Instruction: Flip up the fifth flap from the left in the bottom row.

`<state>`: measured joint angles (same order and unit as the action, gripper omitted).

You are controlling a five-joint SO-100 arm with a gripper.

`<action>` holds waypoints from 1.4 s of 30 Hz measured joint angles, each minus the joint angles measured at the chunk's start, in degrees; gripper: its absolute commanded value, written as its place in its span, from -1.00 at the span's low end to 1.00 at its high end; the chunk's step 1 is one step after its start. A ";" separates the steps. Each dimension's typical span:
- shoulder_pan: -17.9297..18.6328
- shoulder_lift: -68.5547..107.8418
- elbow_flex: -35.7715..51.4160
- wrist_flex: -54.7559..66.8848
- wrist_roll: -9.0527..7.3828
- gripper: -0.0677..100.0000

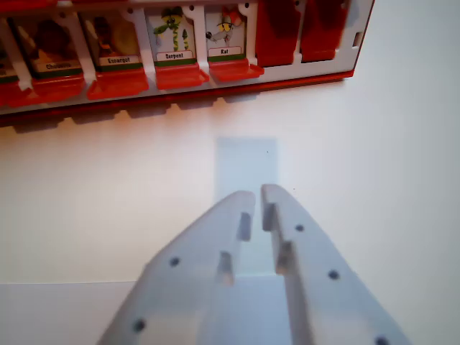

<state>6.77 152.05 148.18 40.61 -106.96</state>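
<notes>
A: Where is the game board?

B: The red game board (180,79) sits along the top of the frame, on the white tabletop (86,215). Its near row shows pictures with their flaps down. I can read "Serpent" (175,36) and "Rat" (226,32). Right of the Rat, in the upper right, two flaps are flipped up and red. The first raised flap (277,32) is at least the sixth one, but the left end of the row is cut off, so I cannot count for sure.

A: And the fingers?

B: The gripper (257,195) is at the bottom middle, well apart from the board. Its fingers (237,208) are narrow, with just a thin gap, and they hold nothing.

A: What could go wrong?

B: I think it could push the wrong flap, since they sit close together. It could also shove the whole board away if it pokes too hard, or slip off the smooth flap.
</notes>
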 measured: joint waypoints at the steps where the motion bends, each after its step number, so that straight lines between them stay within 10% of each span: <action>1: 0.00 -1.49 0.70 -2.11 -0.26 -0.97; 42: -3.60 -46.41 -2.99 -38.67 -3.08 -0.97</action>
<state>3.16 105.64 145.20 1.93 -110.04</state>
